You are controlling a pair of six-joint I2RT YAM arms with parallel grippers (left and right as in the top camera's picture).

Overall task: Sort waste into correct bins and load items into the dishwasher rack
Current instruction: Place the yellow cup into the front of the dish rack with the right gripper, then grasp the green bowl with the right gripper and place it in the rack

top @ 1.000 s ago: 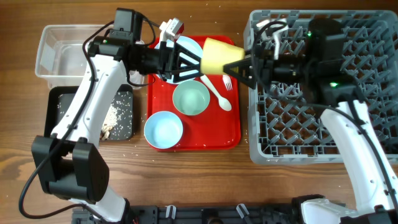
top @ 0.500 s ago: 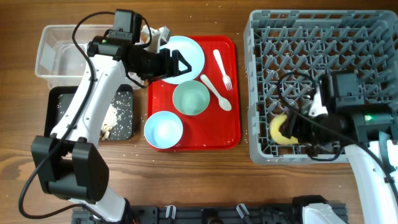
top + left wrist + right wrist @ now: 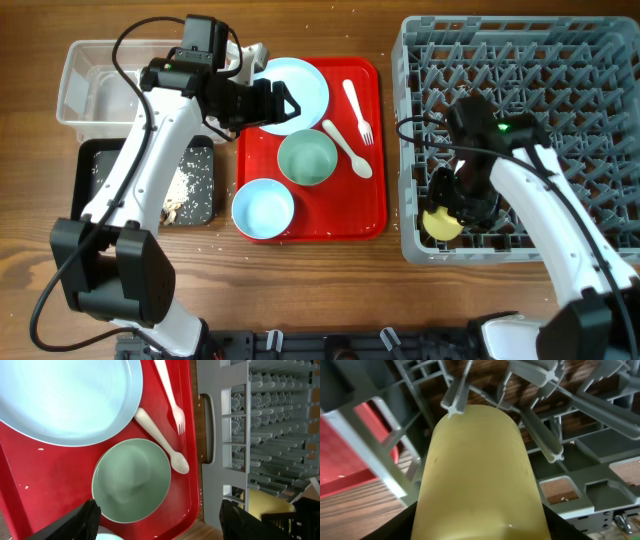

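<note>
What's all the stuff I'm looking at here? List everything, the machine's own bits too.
rack: one, grey, right side of the table
yellow cup: one, in the rack's near left corner
red tray: one, middle of the table
plate: one, pale blue, far end of the red tray
bowls: two, pale green and pale blue, on the red tray
fork, spoon: one each, white, right part of the red tray
clear tub: one, far left
black tray: one, just nearer than the tub
crumbs: many, whitish, in the black tray
table: one, brown wood
arms: two, white and black, left, right
left gripper: open, over the red tray
right gripper: closed on the yellow cup
</note>
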